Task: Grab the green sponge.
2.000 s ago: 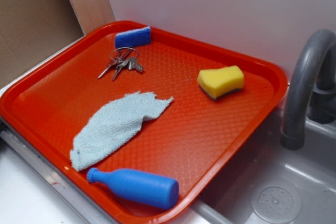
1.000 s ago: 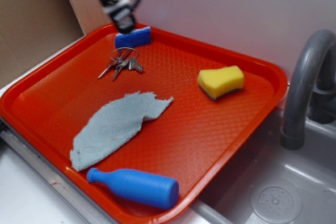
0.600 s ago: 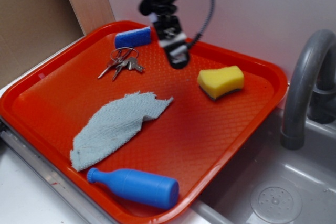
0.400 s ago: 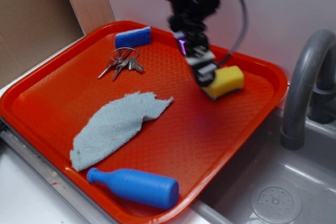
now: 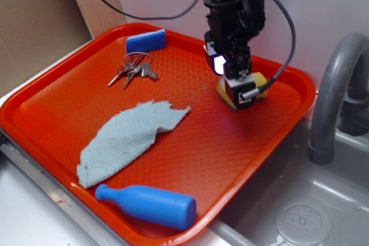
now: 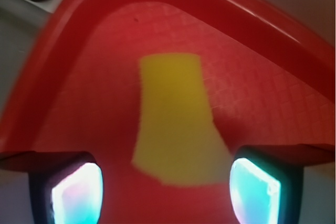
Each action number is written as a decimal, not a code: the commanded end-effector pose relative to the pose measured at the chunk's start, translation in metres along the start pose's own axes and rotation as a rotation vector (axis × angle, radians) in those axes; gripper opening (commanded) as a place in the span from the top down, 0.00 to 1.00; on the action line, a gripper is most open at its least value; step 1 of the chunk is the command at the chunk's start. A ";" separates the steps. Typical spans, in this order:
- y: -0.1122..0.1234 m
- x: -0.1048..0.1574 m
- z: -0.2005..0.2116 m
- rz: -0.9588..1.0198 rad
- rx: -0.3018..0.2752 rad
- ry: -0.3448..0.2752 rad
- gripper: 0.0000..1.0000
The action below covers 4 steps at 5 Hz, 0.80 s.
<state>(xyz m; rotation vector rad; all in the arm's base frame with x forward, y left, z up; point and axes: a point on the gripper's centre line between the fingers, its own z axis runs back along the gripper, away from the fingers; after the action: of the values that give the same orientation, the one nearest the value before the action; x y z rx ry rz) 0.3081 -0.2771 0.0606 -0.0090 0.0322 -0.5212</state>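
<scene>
Green sponge [image 6: 176,124] lies straight ahead of the gripper [image 6: 165,190], between the two parted fingers [image 6: 76,192]: in the wrist view its near end sits in the gap between the glowing pads, touching neither as far as can be seen. Its long axis runs away from the fingers toward the tray's far rim, so the jaws stand across its narrow width, which is the way a squeeze would need them. Whether the fingertips are already down at sponge height or hover above it cannot be told from these views.

From the exterior view the gripper [image 5: 242,87] hangs nearly upright over the sponge [image 5: 260,82], hiding most of it; only a yellow edge and a dark underside peek out. The sponge rests on the red tray [image 5: 242,159] near its back right corner, close to the rim by the wall.

Well apart on the tray lie the blue sponge [image 5: 146,41] at the back edge, the keys [image 5: 134,68] just before it, the grey cloth [image 5: 128,138] toward the middle and the blue bottle [image 5: 149,204] along the front edge. The grey faucet [image 5: 334,96] stands beyond the right rim.
</scene>
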 end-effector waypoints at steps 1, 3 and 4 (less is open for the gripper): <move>-0.021 0.009 0.004 -0.046 0.013 -0.006 0.00; -0.020 0.011 -0.002 -0.010 0.022 0.010 1.00; -0.016 0.006 -0.002 0.016 0.025 0.014 1.00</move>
<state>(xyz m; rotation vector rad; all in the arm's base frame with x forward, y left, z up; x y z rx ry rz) 0.3095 -0.2867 0.0339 0.0395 0.0826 -0.4985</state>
